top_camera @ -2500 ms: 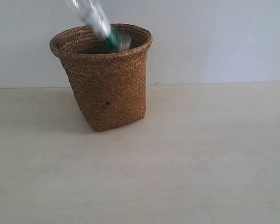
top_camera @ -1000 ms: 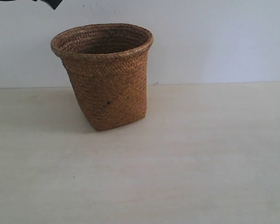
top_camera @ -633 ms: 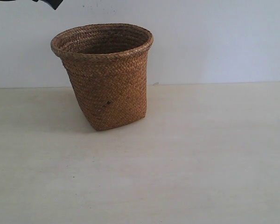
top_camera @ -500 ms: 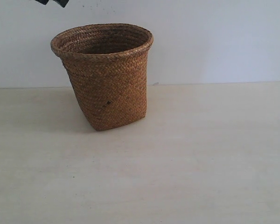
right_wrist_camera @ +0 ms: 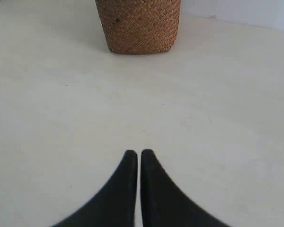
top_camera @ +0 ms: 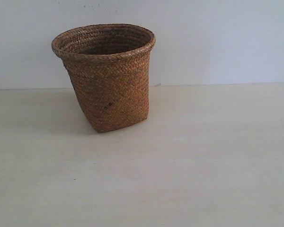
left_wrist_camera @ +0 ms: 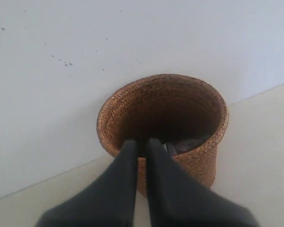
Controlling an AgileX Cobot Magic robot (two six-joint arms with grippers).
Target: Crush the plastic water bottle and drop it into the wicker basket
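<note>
The brown wicker basket (top_camera: 106, 75) stands upright on the pale table at the back left. From above, the left wrist view looks into the wicker basket (left_wrist_camera: 180, 104), where a pale crumpled piece of the plastic water bottle (left_wrist_camera: 184, 145) lies at the bottom; its cap and label are hidden. My left gripper (left_wrist_camera: 142, 142) hangs above and outside the basket's rim, shut, with nothing between its fingers. My right gripper (right_wrist_camera: 136, 152) is shut and empty over bare table, well apart from the wicker basket (right_wrist_camera: 138, 26). Neither gripper shows in the exterior view.
A plain white wall (top_camera: 217, 38) runs close behind the basket. The pale table (top_camera: 189, 156) spreads in front of and to the right of the basket.
The bottle has dropped into the basket and is out of the exterior view. The left gripper's dark tip at the top left has moved out of the frame.
</note>
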